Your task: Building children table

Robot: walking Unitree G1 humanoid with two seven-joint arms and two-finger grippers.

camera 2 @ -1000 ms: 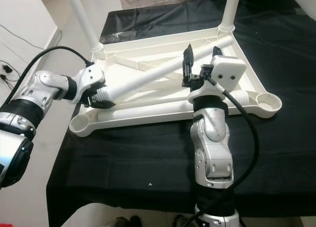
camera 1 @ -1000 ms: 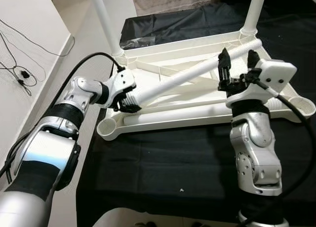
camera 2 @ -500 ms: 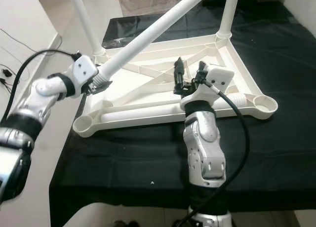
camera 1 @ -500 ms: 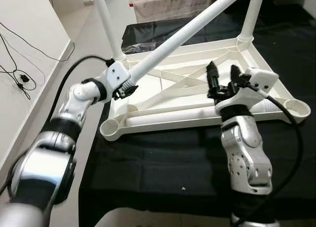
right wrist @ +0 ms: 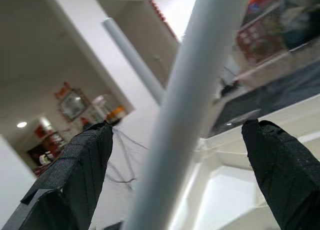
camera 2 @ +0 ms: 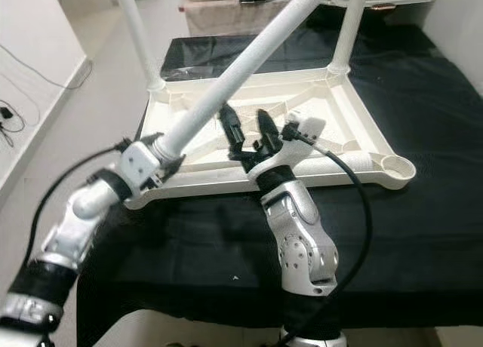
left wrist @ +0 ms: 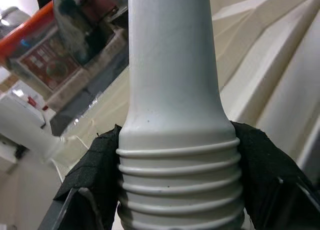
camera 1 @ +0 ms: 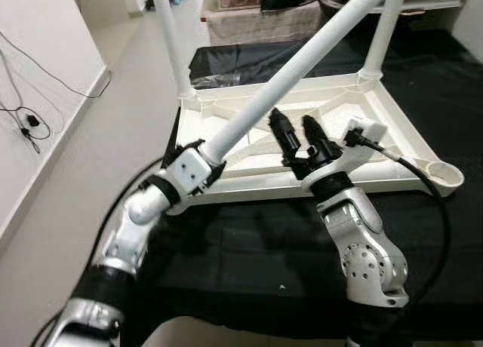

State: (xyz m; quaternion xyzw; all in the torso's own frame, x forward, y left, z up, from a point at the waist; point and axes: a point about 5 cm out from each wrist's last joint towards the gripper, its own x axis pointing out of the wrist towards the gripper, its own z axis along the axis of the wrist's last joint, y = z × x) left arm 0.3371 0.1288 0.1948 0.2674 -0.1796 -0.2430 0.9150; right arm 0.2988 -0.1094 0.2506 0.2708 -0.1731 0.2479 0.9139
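Observation:
The white children's table top (camera 1: 404,136) lies upside down on a black cloth, with two legs (camera 1: 172,41) (camera 1: 381,34) standing in its far corners. My left gripper (camera 1: 198,166) is shut on the threaded end of a loose white leg (camera 1: 294,64) at the near-left corner. The leg slants up to the far right. In the left wrist view the black pads (left wrist: 92,165) clamp the leg's ribbed thread (left wrist: 177,160). My right gripper (camera 1: 298,132) is open just below the slanting leg, not touching it. An empty socket (camera 1: 445,177) shows at the near-right corner.
The black cloth (camera 1: 249,241) covers the low surface under the table top, and its left edge drops to pale floor (camera 1: 68,173). A cable (camera 1: 26,121) hangs against the wall. Boxes and clutter stand behind the far edge.
The loose leg has swung from lying across the table top to slanting steeply up. My left gripper brought its threaded end to the near-left corner. The open right gripper shifted left.

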